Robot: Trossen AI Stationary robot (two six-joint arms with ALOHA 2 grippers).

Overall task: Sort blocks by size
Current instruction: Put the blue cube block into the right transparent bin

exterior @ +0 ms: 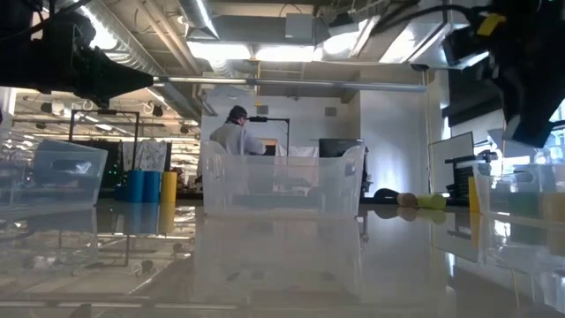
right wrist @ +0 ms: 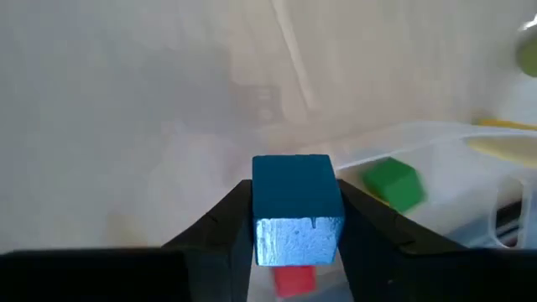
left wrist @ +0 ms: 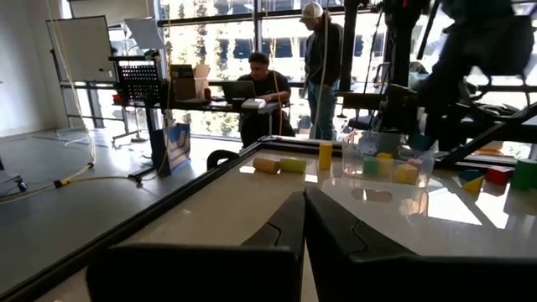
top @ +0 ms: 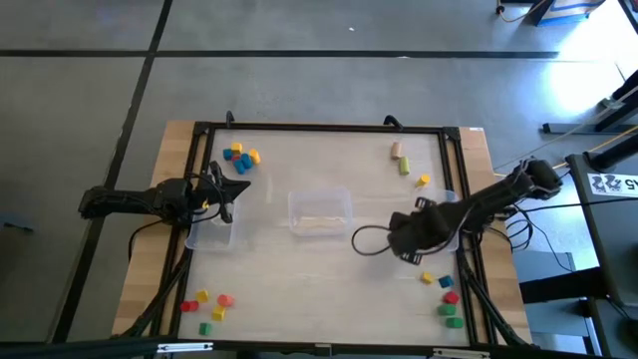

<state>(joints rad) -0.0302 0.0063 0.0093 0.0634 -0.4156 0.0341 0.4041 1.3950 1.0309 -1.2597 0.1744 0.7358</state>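
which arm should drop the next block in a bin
Right. The right gripper already clamps a blue cube beside the right-hand bin; the left gripper is shut and empty.

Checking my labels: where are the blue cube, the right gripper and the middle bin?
blue cube (right wrist: 295,220), right wrist view, front face.
right gripper (right wrist: 295,252), right wrist view, between fingertips.
middle bin (top: 320,196), high view, far rim.

In the right wrist view, the blue cube (right wrist: 296,208) hides most of a red block (right wrist: 294,280), just above the six o'clock edge. A green block (right wrist: 392,184) is blurred. In the high view, the right gripper (top: 407,242) fingertips are indistinct.
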